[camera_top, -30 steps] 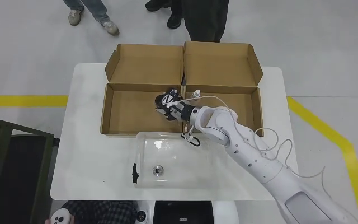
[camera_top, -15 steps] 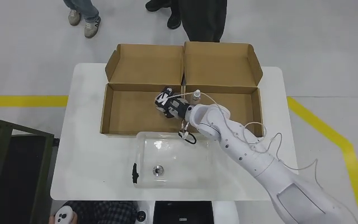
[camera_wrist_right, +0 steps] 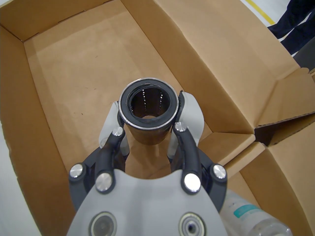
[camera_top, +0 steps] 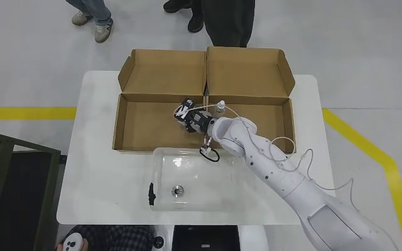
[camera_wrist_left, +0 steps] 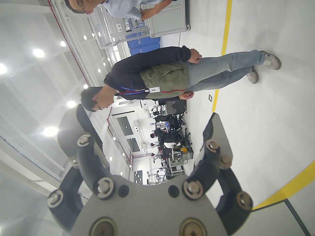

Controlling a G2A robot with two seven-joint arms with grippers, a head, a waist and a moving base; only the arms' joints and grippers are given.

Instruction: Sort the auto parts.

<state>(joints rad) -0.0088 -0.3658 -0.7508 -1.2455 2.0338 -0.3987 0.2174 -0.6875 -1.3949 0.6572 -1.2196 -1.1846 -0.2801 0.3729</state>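
My right gripper [camera_wrist_right: 149,114] [camera_top: 186,115] is shut on a black cylindrical bearing sleeve [camera_wrist_right: 148,108] with a metal rim, held over the right end of the left cardboard box [camera_top: 141,122] [camera_wrist_right: 81,57]. A round metal part [camera_top: 178,190] and a thin black part [camera_top: 151,194] lie in the clear plastic tray [camera_top: 207,201] at the table's near side. My left gripper [camera_wrist_left: 145,128] is open, holds nothing and points away from the table toward the room.
A second cardboard box [camera_top: 276,119] adjoins the left one on the right, both with lids folded back. A clear bottle [camera_wrist_right: 248,212] sits by the right wrist. Loose white cable [camera_top: 301,160] trails along the arm.
The right gripper with the bearing sleeve has shifted slightly to the left, farther over the left box. The parts in the tray have not moved.
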